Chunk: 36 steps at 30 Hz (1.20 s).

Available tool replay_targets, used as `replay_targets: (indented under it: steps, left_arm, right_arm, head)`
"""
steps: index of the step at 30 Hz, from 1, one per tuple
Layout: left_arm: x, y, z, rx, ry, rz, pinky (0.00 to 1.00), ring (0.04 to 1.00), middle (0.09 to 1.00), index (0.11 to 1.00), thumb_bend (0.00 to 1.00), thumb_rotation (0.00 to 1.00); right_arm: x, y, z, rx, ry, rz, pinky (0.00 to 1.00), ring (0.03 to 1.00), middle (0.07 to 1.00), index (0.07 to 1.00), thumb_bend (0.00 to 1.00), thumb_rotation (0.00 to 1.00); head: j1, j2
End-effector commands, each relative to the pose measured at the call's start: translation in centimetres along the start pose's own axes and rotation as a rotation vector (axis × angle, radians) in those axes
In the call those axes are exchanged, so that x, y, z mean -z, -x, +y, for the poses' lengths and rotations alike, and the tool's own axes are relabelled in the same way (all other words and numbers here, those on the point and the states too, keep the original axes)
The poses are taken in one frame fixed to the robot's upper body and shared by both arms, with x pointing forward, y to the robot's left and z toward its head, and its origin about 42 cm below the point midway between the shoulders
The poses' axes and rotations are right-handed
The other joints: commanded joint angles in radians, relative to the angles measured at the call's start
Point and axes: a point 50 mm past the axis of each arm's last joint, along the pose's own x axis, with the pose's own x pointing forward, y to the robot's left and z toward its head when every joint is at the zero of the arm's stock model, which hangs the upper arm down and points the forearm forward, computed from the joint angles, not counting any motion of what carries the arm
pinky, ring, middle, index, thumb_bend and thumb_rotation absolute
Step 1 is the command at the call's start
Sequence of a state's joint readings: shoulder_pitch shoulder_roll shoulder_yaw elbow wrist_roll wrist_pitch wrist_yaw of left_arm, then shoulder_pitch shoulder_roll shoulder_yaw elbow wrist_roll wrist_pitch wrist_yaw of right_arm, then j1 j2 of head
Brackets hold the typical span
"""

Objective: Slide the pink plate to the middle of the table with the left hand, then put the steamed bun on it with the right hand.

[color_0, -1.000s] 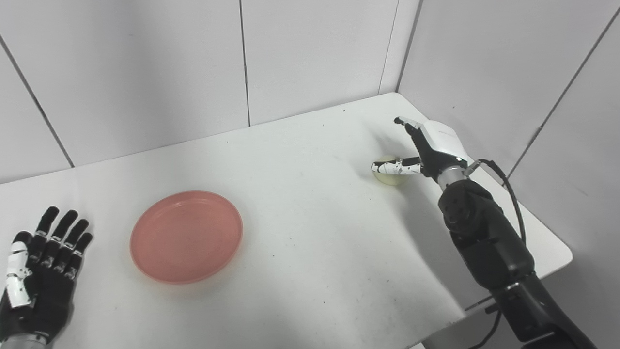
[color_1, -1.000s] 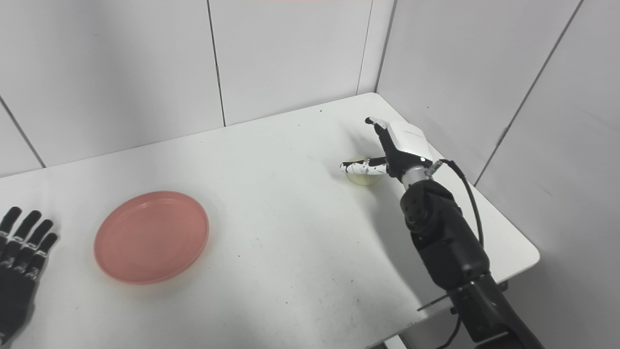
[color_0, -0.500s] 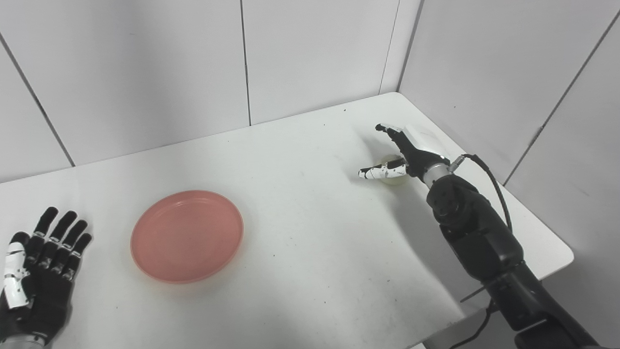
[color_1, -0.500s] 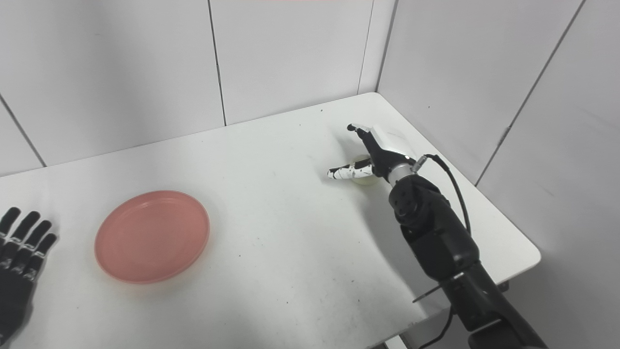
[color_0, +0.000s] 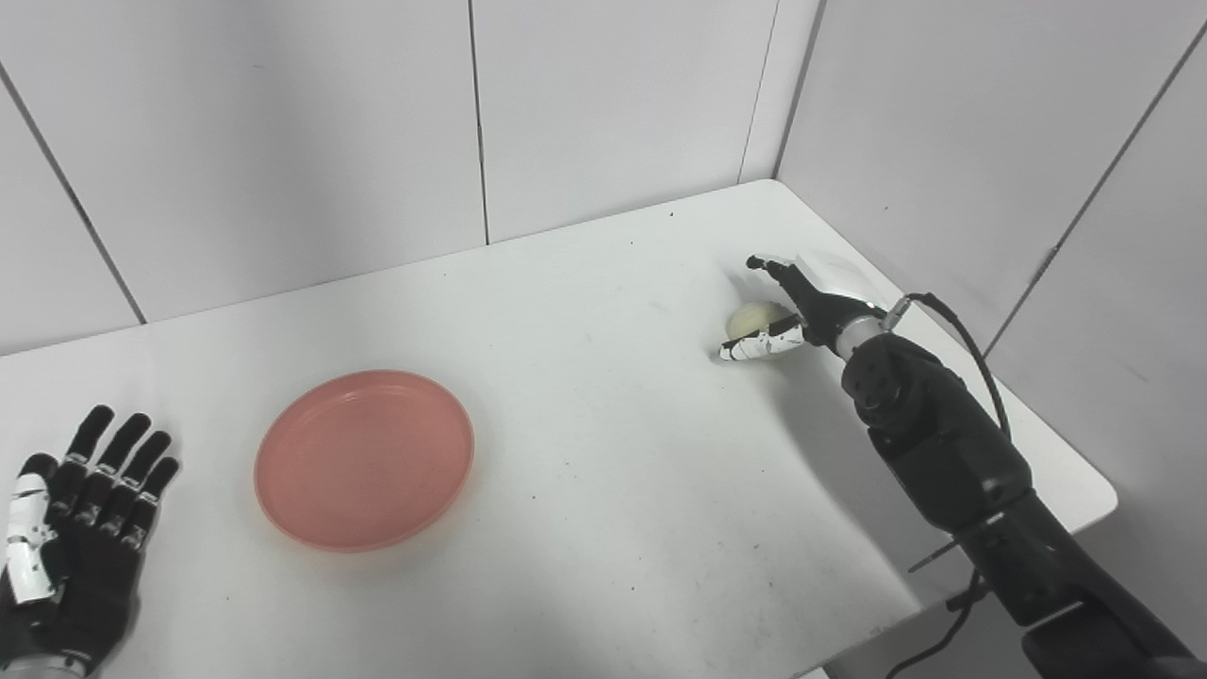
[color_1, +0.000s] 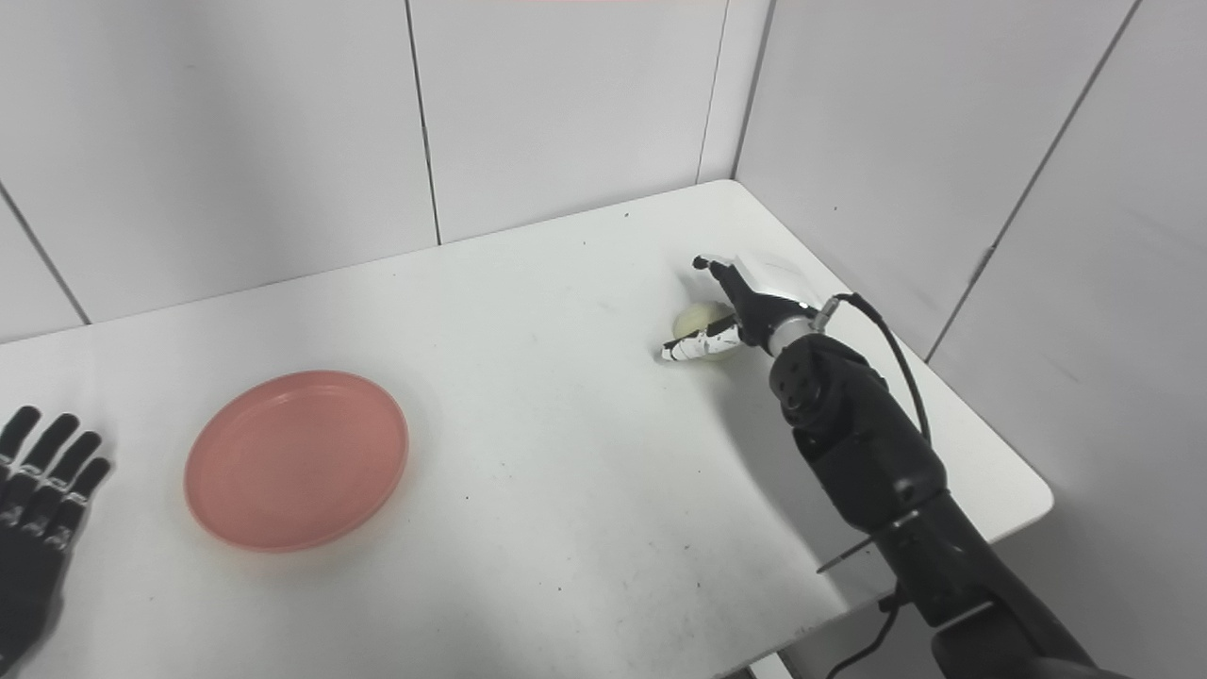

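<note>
The pink plate [color_0: 363, 458] lies flat on the left part of the white table [color_0: 613, 453]. My left hand [color_0: 80, 528] rests open and flat at the table's front left, to the left of the plate and apart from it. The pale steamed bun [color_0: 754, 321] sits on the table at the far right. My right hand [color_0: 801, 306] is low at the bun, fingers apart: the thumb lies along the bun's near side and the fingers reach over its far side. The bun also shows in the right eye view [color_1: 700, 321]. It still rests on the table.
Grey wall panels stand close behind the table and along its right side. The table's right corner [color_0: 1094, 490] is near my right forearm, and a black cable [color_0: 952, 325] loops from the wrist.
My right hand has dropped lower and shifted around the bun, so the bun now sits between thumb and fingers. The plate and my left hand have not moved.
</note>
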<state>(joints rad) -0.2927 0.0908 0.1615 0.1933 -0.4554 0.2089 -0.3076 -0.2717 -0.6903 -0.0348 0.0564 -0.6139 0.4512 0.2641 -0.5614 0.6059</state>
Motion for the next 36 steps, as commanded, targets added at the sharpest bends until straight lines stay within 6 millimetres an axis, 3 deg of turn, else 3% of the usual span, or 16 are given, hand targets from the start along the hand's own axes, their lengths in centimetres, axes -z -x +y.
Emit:
replay_targets:
  steps: [1,17,20,25,29,30,32,36]
  left_arm:
    - [1.2,0.8,0.5,-0.032,0.02,0.063,0.95,0.905,0.897,0.9,0.36,1.0]
    - [0.8,1.0,0.0,-0.023,0.018,0.059,0.95,0.9,0.894,0.898,0.36,1.0]
    - [0.8,1.0,0.0,-0.028,0.016,0.061,0.95,0.899,0.893,0.894,0.36,1.0]
    - [0.8,1.0,0.2,-0.02,0.013,0.057,0.94,0.901,0.897,0.897,0.37,1.0]
    - [0.8,1.1,0.1,-0.023,0.024,0.054,0.95,0.901,0.896,0.898,0.37,1.0]
    - [0.8,1.1,0.1,-0.024,0.026,0.054,0.94,0.899,0.891,0.893,0.37,1.0]
    - [0.7,1.2,0.1,-0.022,0.022,0.052,0.94,0.897,0.889,0.891,0.38,1.0]
    - [0.7,1.2,0.1,-0.016,0.018,0.05,0.95,0.9,0.893,0.894,0.38,1.0]
  right_arm:
    - [-0.3,-0.5,-3.2,0.079,0.023,-0.005,0.74,0.881,0.924,0.892,0.87,0.41]
    - [-0.4,-0.8,-3.3,0.016,0.011,0.014,0.73,0.867,0.911,0.877,0.83,0.33]
    - [-0.3,-1.0,-3.2,0.012,0.027,0.03,0.72,0.841,0.887,0.863,0.82,0.31]
    - [0.0,-1.7,-2.9,0.014,0.031,0.049,0.63,0.717,0.795,0.814,0.78,0.25]
    - [0.3,-2.7,-2.4,0.032,0.053,0.038,0.55,0.625,0.696,0.734,0.73,0.13]
    - [0.3,-3.0,-2.2,0.036,0.059,0.035,0.53,0.585,0.644,0.625,0.64,0.11]
    - [0.5,-3.5,-1.9,0.052,0.059,0.027,0.47,0.523,0.574,0.52,0.54,0.13]
    - [0.6,-4.5,-1.4,0.061,0.029,0.011,0.43,0.494,0.543,0.493,0.5,0.13]
  head:
    - [0.001,-0.001]
    - [0.002,0.012]
    - [0.002,0.014]
    - [0.007,0.019]
    - [0.007,0.023]
    - [0.007,0.023]
    - [0.009,0.026]
    - [0.009,0.028]
